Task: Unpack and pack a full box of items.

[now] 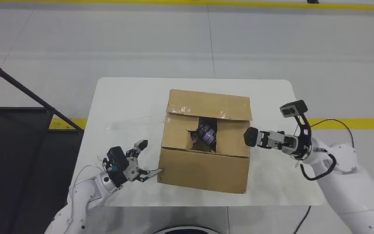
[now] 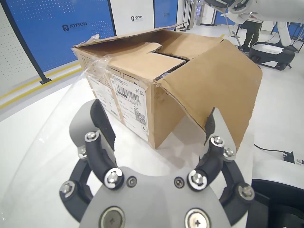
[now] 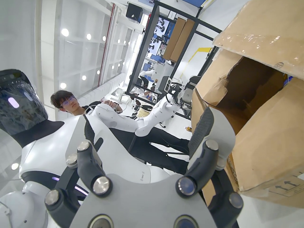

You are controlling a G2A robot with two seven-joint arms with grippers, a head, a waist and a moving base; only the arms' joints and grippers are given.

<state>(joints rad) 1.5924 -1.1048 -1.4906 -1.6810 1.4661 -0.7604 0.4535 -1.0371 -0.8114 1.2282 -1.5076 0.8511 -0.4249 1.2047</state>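
The cardboard box (image 1: 204,167) stands in the middle of the white table (image 1: 128,99), with its top partly open. Its far flap (image 1: 207,105) leans inward, and its near flap (image 2: 213,84) folds down over the near side. Two torn inner flaps leave a gap in the middle, and a dark item with a purple pattern (image 1: 205,133) shows through it inside the box. A white shipping label (image 2: 130,96) is stuck on the box's left wall by the near corner. Loose clear tape (image 2: 95,60) hangs from the far-left top corner.

The left gripper (image 1: 151,158) sits low over the table just beside the box's near-left corner. Its jaws are spread wide with nothing between them. In the left wrist view, this gripper (image 2: 154,110) frames the corner of the box. One of its fingers (image 2: 215,124) is at the lower edge of the hanging near flap, though I cannot tell whether they actually touch.

The right gripper (image 1: 251,137) is level with the upper part of the box's right wall, just beside it. Seen from its own wrist, the right gripper (image 3: 147,129) is also wide apart and holds nothing. One of its fingers (image 3: 206,129) lies close along the cardboard of the box (image 3: 261,124), below the torn opening.
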